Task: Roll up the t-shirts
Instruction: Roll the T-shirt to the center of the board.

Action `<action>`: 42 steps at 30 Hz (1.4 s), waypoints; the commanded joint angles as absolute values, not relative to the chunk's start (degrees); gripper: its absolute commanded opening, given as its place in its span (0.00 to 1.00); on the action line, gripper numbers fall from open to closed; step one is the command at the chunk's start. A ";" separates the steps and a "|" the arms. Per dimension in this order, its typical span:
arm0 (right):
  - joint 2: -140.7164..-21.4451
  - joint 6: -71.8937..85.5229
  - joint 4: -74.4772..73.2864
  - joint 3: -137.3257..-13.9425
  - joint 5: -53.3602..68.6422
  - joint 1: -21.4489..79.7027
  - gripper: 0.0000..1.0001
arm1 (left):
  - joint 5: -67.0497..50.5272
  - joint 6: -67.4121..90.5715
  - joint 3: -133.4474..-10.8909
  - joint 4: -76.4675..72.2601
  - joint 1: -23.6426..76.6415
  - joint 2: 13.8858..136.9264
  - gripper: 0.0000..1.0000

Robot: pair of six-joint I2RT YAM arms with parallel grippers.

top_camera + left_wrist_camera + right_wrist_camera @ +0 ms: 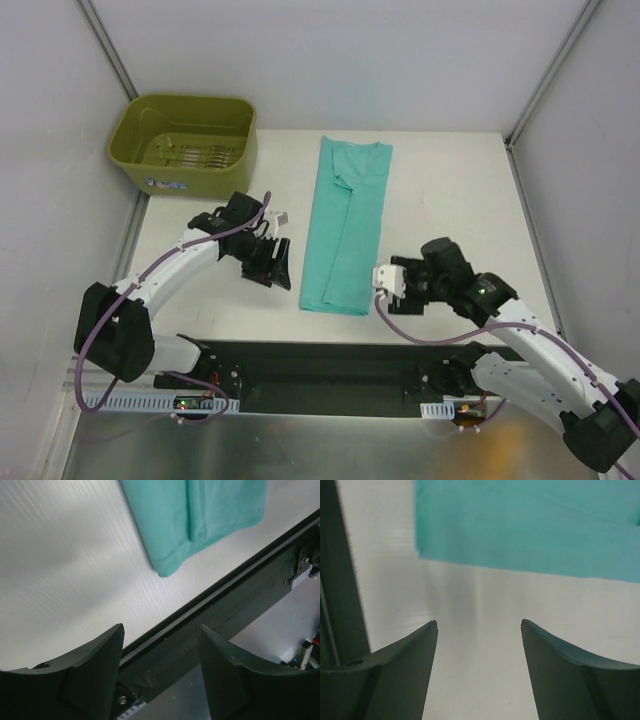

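The teal-green t-shirt [346,228] lies flat on the white table, folded lengthwise into a long narrow strip that runs from the back towards the near edge. My left gripper [278,264] hovers just left of its near half, open and empty. In the left wrist view the shirt's near corner [200,515] shows above the left gripper [161,627], apart from it. My right gripper [386,290] sits just right of the shirt's near corner, open and holding nothing. In the right wrist view the shirt's edge [530,525] lies ahead of the right gripper [479,622], with bare table between.
An olive-green plastic tub [185,140] stands at the back left corner of the table. A black rail [330,365] runs along the near edge between the arm bases. Metal frame posts [108,45] rise at the back corners.
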State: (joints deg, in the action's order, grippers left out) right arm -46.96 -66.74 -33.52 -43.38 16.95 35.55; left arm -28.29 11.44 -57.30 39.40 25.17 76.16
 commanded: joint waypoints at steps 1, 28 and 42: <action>-46.14 -75.93 -33.15 -34.64 17.85 41.74 0.71 | -34.27 19.94 -51.95 34.99 25.05 76.99 0.60; -72.41 -95.36 -17.32 -32.60 30.59 46.58 0.49 | -38.32 27.33 -54.41 25.84 26.89 100.90 0.47; -75.59 -99.40 -21.09 -34.45 29.09 45.88 0.38 | -39.72 29.00 -54.49 25.05 29.44 104.68 0.47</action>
